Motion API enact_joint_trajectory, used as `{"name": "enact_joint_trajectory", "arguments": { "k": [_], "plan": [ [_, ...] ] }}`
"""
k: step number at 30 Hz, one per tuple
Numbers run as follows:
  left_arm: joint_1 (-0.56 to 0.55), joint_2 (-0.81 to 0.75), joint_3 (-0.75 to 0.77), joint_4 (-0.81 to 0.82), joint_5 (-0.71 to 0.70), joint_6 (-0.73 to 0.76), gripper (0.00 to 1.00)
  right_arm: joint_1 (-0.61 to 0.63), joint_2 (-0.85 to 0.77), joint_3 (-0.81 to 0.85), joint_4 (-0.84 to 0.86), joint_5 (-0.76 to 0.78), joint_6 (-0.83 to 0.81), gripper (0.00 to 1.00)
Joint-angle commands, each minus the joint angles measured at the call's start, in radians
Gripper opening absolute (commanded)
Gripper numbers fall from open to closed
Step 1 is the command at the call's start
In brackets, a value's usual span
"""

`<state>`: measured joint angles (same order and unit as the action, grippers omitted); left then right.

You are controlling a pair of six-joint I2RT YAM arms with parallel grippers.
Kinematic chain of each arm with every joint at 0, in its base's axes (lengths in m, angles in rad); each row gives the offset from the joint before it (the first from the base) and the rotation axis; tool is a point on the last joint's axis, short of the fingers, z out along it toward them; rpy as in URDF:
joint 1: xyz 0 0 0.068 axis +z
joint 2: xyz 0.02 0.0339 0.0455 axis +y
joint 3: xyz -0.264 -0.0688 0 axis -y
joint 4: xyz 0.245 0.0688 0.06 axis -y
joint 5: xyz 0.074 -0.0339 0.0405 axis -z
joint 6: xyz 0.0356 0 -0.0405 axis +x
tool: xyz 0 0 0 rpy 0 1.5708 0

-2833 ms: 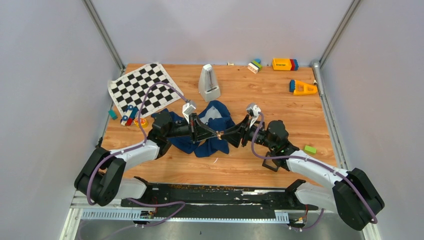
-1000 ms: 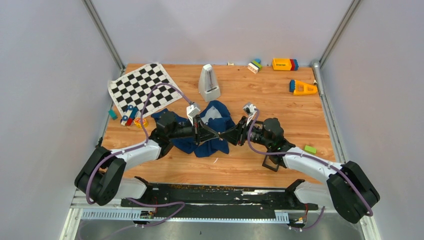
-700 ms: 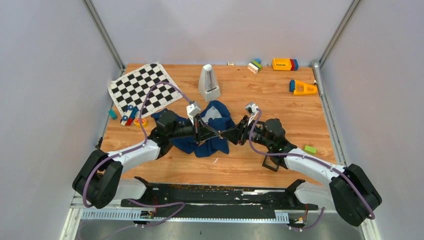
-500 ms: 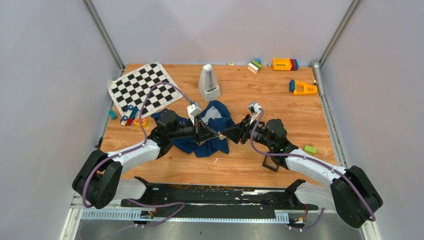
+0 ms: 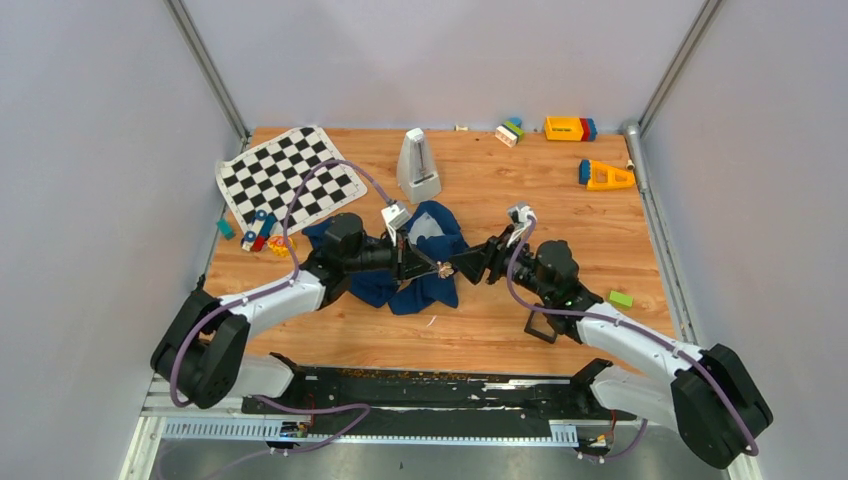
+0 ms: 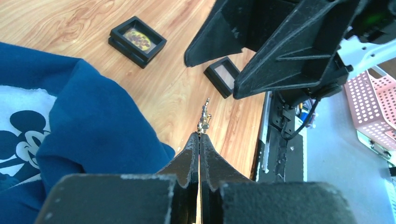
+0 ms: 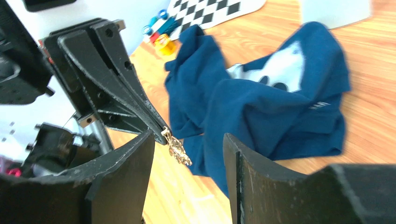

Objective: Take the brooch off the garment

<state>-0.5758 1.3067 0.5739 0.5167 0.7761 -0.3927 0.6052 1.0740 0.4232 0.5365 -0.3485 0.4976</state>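
Left tool (image 5: 431, 267) (image 6: 199, 138): black fingers pressed flat together with no gap showing. They pinched the tiny gold-brown metal brooch (image 6: 204, 115) (image 7: 178, 150) at their very tips. The brooch stuck out just beyond those tips, toward the right tool (image 5: 463, 268) (image 7: 189, 140). In the left wrist view only bare wood of the tabletop (image 6: 177, 95) showed behind it.

Right tool: fingers stood apart with a clear gap between them. The brooch hung just outside that gap, nearer the finger on the left of the right wrist view. Whether it touched that finger could not be told. The left tool's tips faced the same gap from the opposite side.

Navy blue soft-cloth T-shirt (image 5: 425, 292) (image 6: 93, 135) (image 7: 271, 107): lay crumpled on the tabletop below and beside the left tool. In the left wrist view it was apart from the brooch. Its grey-white Mickey Mouse print patch (image 6: 21, 135) faced up, on the left of the left tool's fingers in that tool's own view.

Two small black square frames lay flat on the wood ahead of the left tool. One with a round yellowish inset (image 6: 137, 39) sat farther off. One with a pale inset (image 6: 223, 76) sat just past the brooch, under the right tool's fingers.

The black-and-white chequered cloth (image 5: 285, 175) lay beyond the T-shirt as seen from the right tool.
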Motion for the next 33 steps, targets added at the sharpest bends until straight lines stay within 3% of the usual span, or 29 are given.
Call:
{"name": "enact_joint_trajectory", "arguments": {
  "k": [1, 8, 16, 25, 33],
  "plan": [
    [-0.005, 0.109, 0.102, -0.127, -0.027, 0.064, 0.00, -0.005, -0.066, 0.041, -0.225, 0.265, 0.056, 0.57],
    [-0.004, 0.260, 0.213, -0.331, -0.102, 0.096, 0.00, -0.011, -0.149, 0.132, -0.768, 0.613, 0.233, 0.55],
    [0.071, 0.441, 0.280, -0.453, -0.139, 0.037, 0.00, -0.015, -0.247, 0.157, -1.155, 0.715, 0.469, 0.51],
    [0.211, 0.399, 0.215, -0.441, -0.213, -0.022, 0.00, -0.045, -0.230, 0.141, -1.257, 0.658, 0.495, 0.49],
    [0.211, 0.262, 0.119, -0.189, 0.030, -0.123, 0.00, -0.044, -0.118, 0.197, -1.223, 0.533, 0.342, 0.46]
  ]
}}
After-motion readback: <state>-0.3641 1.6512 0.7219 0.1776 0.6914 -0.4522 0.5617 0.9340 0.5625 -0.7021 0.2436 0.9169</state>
